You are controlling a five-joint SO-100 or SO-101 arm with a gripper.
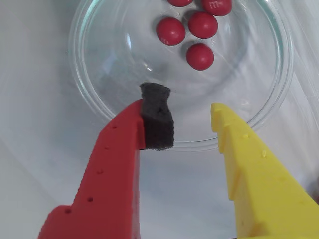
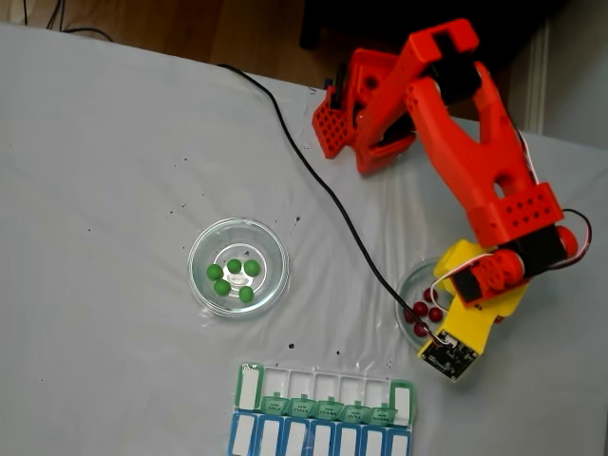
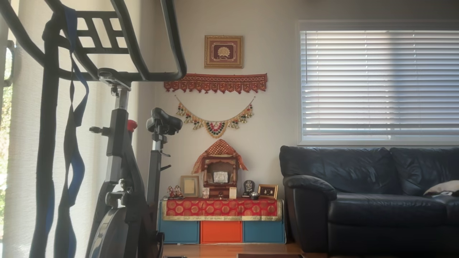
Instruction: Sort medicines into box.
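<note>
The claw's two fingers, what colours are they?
One finger is red, the other yellow, clearest in the wrist view.

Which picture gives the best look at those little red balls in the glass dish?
The wrist view: the red balls sit large and sharp in the glass dish, just ahead of the open gripper. In the fixed view they are small dots partly hidden by the arm. The other view looks at a living room instead.

In the wrist view the top edge cuts two red balls (image 1: 216, 5) and the dish (image 1: 279, 74) rim. In the fixed view the arm (image 2: 484, 285) hides the right dish's (image 2: 410, 285) right half, and the bottom edge crops the blue organiser (image 2: 318, 442); lid lettering is too small to read.
</note>
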